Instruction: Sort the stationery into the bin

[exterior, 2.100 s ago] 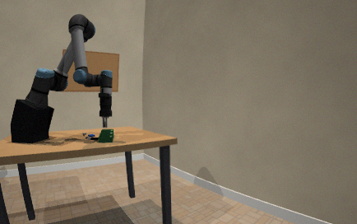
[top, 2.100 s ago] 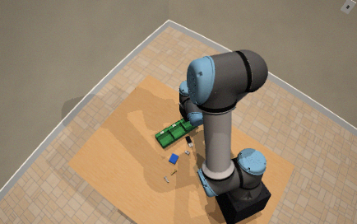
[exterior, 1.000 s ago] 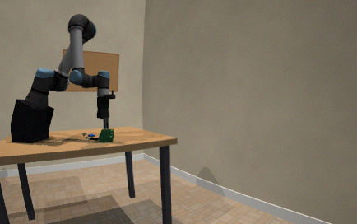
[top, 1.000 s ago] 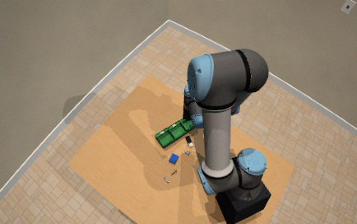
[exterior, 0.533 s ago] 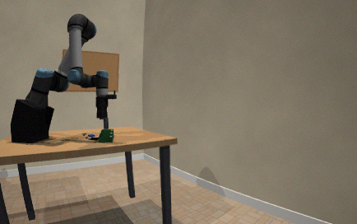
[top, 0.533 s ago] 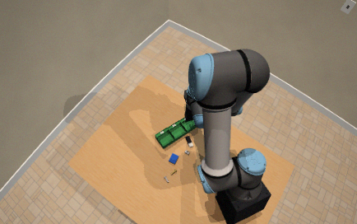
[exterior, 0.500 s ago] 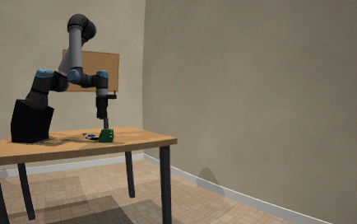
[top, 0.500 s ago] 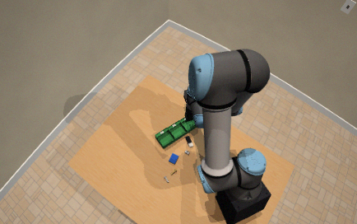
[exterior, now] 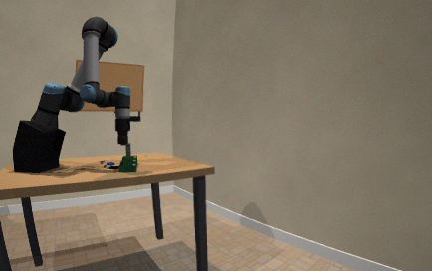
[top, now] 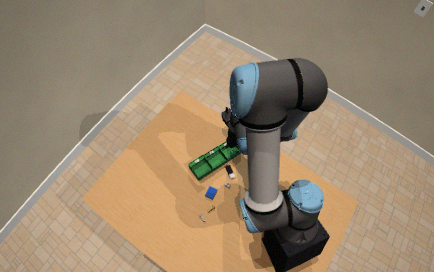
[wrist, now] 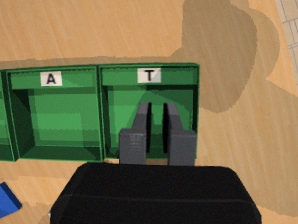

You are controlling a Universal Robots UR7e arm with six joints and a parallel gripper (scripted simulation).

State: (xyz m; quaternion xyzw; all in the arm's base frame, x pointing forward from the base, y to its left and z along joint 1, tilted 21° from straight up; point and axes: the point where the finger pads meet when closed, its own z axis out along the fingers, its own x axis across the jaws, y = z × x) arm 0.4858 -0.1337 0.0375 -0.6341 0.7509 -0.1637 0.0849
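Wooden table [wrist: 100, 16]; gripper [wrist: 157, 137] above bin T [wrist: 150, 106]; fingers nearly together, holding nothing.

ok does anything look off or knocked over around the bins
Nothing is tipped or spilled; the green bins sit flat. One oddity: the end effector hangs over the bin marked T, not bin A, fingers nearly together with nothing visible between them.
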